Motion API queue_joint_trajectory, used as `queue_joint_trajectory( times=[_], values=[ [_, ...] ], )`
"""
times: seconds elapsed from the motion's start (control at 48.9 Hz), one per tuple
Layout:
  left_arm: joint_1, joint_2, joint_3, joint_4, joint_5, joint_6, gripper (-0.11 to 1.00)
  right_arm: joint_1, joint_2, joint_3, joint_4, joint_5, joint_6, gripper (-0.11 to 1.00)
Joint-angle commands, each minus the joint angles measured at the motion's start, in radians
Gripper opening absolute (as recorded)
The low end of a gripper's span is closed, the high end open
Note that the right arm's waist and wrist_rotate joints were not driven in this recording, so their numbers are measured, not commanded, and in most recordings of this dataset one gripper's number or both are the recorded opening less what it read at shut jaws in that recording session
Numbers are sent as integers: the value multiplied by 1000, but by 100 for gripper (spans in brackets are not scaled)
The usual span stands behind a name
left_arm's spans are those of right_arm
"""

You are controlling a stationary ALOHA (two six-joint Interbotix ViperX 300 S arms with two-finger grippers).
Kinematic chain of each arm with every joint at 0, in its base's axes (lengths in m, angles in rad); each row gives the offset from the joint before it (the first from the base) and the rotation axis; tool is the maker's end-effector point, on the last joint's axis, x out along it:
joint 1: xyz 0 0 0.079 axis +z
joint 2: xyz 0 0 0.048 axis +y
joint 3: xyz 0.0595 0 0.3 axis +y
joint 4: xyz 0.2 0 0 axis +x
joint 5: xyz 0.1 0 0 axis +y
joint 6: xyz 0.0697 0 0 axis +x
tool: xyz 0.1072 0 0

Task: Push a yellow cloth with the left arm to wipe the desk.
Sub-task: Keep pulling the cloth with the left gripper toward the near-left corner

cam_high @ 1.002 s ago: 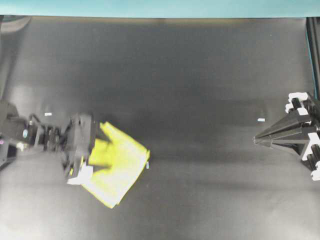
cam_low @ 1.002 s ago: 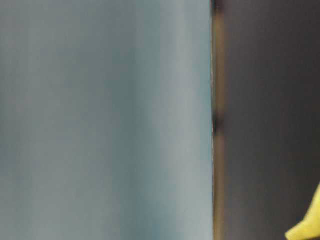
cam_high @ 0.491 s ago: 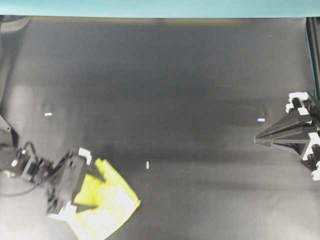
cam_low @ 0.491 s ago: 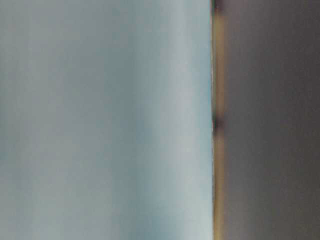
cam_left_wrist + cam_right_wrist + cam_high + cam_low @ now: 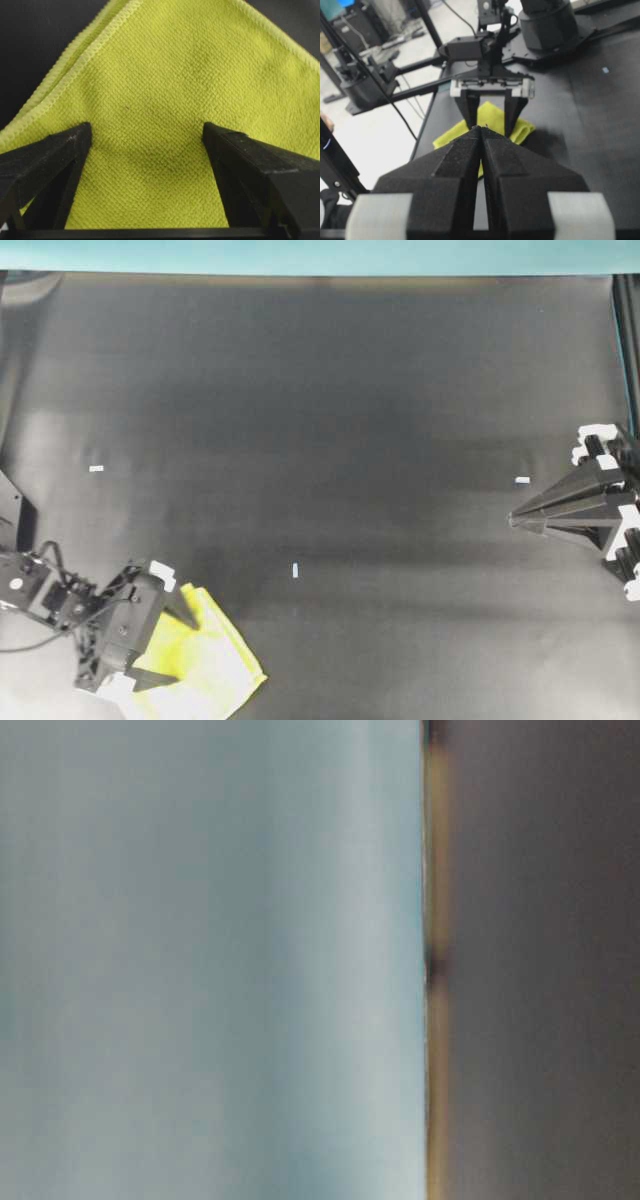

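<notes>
The yellow cloth [image 5: 215,670] lies flat on the black desk [image 5: 350,420] at the near left corner, partly cut off by the frame's lower edge. My left gripper [image 5: 185,650] stands open on top of it, its two black fingers spread wide and pressing down on the fabric. In the left wrist view the cloth [image 5: 165,75] fills the space between the fingertips of the left gripper [image 5: 146,132], with nothing pinched. My right gripper [image 5: 512,520] rests shut at the far right, well away. The right wrist view shows the right gripper [image 5: 481,129] shut, and beyond it the cloth [image 5: 451,137] under the left gripper [image 5: 492,117].
A teal strip [image 5: 300,255] runs along the far edge. Small white marks [image 5: 295,570] dot the desk, one just right of the cloth. A black rail [image 5: 628,330] borders the right side. The table-level view is a blur of pale wall and dark surface.
The left gripper has slid the cloth toward the near left corner, turning a little. The cloth's corner has left the table-level view. The right gripper has not moved.
</notes>
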Motion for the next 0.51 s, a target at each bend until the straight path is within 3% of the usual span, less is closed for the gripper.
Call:
queue_joint_trajectory(
  times=[0.0, 0.184, 0.491],
  values=[
    [-5, -64, -2, 3, -3, 2, 87, 0, 3, -6, 2, -6, 0, 0],
    [-3, -198, 15, 3, 17, 6, 87, 0, 2, -6, 2, -5, 2, 0],
    [-3, -393, 51, 3, 169, 31, 87, 0, 3, 0, 2, -6, 2, 0]
  ],
)
